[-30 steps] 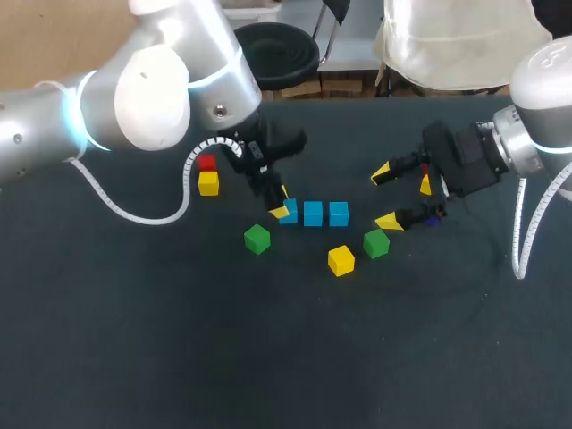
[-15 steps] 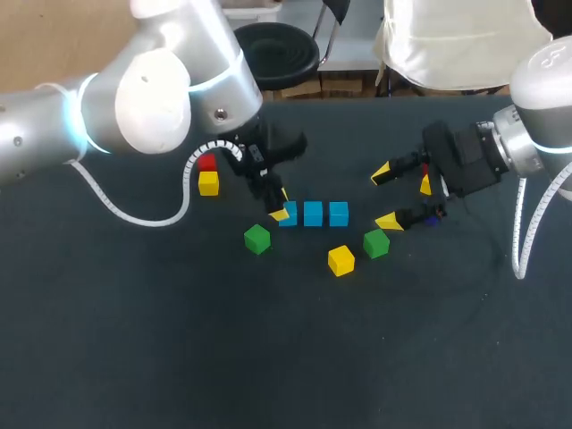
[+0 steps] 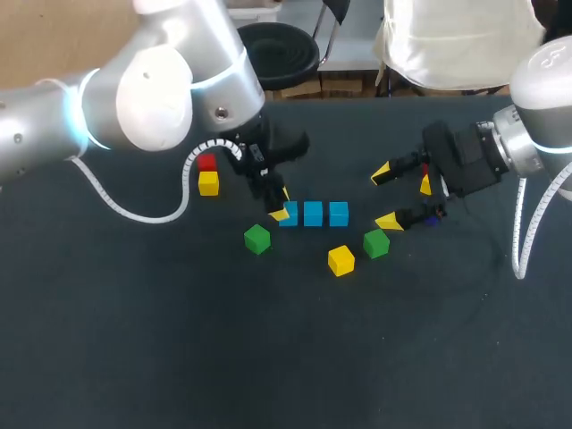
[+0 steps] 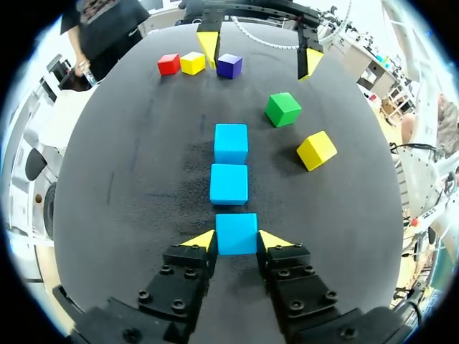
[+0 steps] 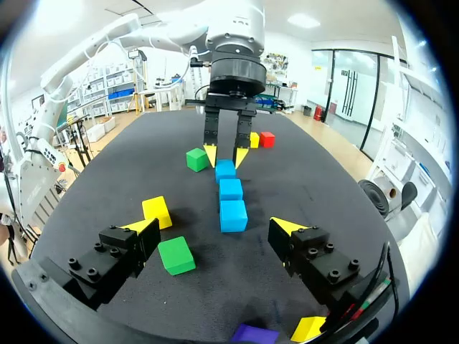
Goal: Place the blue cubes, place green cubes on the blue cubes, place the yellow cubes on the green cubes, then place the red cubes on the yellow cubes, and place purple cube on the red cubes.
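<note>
Three blue cubes lie in a row on the black table [image 3: 179, 340]. My left gripper [image 4: 237, 240] is shut on the end blue cube [image 4: 236, 233], which rests on the table in line with the other two [image 4: 229, 183] [image 4: 231, 142]. In the head view this gripper [image 3: 281, 204] is at the row's left end [image 3: 289, 214]. My right gripper [image 3: 385, 197] stands open past the row's other end, nothing between its fingers. A green cube [image 3: 376, 243] and a yellow cube [image 3: 340, 260] lie close to it. Another green cube [image 3: 256, 239] lies near the left gripper.
A red cube [image 3: 206, 163] and a yellow cube [image 3: 208, 183] sit together at the left. Behind my right gripper lie a purple cube [image 5: 254, 334] and a yellow cube [image 5: 310, 328]; the left wrist view shows a red cube [image 4: 168, 64] beside them.
</note>
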You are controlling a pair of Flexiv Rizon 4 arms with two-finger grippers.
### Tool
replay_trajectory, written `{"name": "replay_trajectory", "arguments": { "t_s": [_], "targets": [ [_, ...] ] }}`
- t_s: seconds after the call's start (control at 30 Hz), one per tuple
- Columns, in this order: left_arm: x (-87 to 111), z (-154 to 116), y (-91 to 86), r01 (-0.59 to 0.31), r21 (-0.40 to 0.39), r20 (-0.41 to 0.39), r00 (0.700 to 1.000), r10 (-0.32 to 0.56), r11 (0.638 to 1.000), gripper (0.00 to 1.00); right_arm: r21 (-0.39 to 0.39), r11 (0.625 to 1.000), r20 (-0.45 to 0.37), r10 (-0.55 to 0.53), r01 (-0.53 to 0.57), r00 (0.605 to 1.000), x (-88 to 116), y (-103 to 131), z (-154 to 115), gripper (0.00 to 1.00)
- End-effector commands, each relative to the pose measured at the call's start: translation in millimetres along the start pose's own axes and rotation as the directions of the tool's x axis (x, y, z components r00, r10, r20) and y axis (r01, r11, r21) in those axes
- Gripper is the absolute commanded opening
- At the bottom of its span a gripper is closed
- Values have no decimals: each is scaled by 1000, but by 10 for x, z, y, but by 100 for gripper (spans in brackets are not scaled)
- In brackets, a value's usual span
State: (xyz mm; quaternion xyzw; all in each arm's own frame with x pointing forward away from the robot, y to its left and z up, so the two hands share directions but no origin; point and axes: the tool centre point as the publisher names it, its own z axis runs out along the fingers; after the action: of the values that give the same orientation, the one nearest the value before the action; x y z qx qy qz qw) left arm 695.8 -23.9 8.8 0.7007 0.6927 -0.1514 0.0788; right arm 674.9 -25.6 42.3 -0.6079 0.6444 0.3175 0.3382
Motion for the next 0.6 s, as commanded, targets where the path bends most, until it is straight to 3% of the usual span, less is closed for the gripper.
{"name": "replay_trajectory", "arguments": {
  "t_s": [0.03, 0.6],
  "targets": [
    [7, -11, -4, -1, 2, -1, 1000, 1, 1000, 0, 0, 1000, 2, -1, 1, 1000, 4, 3, -2, 100],
    [31, 13, -14, 4, 6, -9, 1000, -4, 1000, 0, 0, 1000, 2, -1, 1, 1000, 4, 3, -2, 100]
  ]
}}
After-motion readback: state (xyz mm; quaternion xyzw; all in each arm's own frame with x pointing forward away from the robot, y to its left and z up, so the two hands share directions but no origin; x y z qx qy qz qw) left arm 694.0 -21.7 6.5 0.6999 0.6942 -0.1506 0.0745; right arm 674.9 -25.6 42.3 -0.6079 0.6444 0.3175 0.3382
